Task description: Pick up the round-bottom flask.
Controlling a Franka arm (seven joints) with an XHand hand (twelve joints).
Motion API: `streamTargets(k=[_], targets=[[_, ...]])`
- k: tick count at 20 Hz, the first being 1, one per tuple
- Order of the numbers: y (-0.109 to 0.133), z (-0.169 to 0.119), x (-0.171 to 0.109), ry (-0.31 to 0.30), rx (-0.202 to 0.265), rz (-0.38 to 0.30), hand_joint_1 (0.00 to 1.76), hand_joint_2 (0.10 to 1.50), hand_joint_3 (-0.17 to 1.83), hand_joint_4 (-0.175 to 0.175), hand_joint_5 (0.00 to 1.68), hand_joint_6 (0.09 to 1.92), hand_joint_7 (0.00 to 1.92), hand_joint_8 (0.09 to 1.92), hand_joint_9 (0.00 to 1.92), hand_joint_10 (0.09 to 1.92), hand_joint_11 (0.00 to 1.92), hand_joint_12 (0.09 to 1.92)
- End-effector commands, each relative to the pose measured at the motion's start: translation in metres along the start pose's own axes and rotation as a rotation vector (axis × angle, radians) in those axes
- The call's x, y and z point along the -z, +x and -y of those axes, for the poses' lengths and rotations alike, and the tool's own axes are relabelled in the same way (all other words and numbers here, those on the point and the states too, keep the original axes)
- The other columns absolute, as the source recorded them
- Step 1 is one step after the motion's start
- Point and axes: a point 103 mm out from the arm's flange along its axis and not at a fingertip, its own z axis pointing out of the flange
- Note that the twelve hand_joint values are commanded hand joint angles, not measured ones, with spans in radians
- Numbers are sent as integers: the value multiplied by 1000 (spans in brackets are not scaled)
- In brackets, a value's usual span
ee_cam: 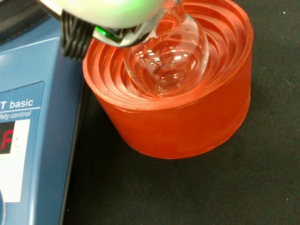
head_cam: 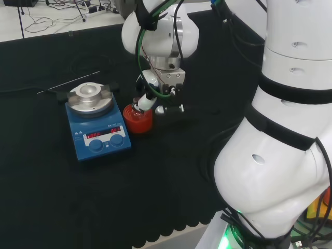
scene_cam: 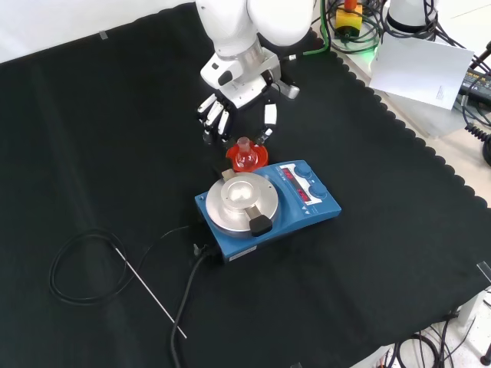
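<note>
The round-bottom flask (scene_cam: 244, 156) is clear glass and sits upright in a red ribbed ring stand (scene_cam: 258, 158) beside a blue hotplate. In the wrist view its bulb (ee_cam: 165, 65) rests in the stand (ee_cam: 187, 122), with a blurred white part of the hand (ee_cam: 108, 11) covering the neck. In the front view the hand (scene_cam: 238, 92) hangs just beyond the flask, fingers (scene_cam: 215, 116) to the left of the neck and thumb to the right, spread and not closed on the glass. In the head view the hand (head_cam: 165, 85) stands over the flask (head_cam: 138, 107) and stand (head_cam: 138, 122).
The blue hotplate (scene_cam: 311, 201) with a round metal top touches the stand's near side in the front view, and appears in the head view (head_cam: 98, 132). A thin rod (scene_cam: 153, 295) and a coiled black cable (scene_cam: 77, 268) lie at the front left. The cloth's scalloped edge runs at the right.
</note>
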Motion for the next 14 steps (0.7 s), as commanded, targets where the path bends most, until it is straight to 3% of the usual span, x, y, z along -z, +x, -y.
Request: streamTargets(k=[1,14], targets=[[8,-1,-1,-8,-8,21,1001,566,712,-84,843,825,341,727,541,681,161,1404],[6,-3,-2,4,-6,28,998,569,718,-86,845,862,344,729,548,678,174,1403]])
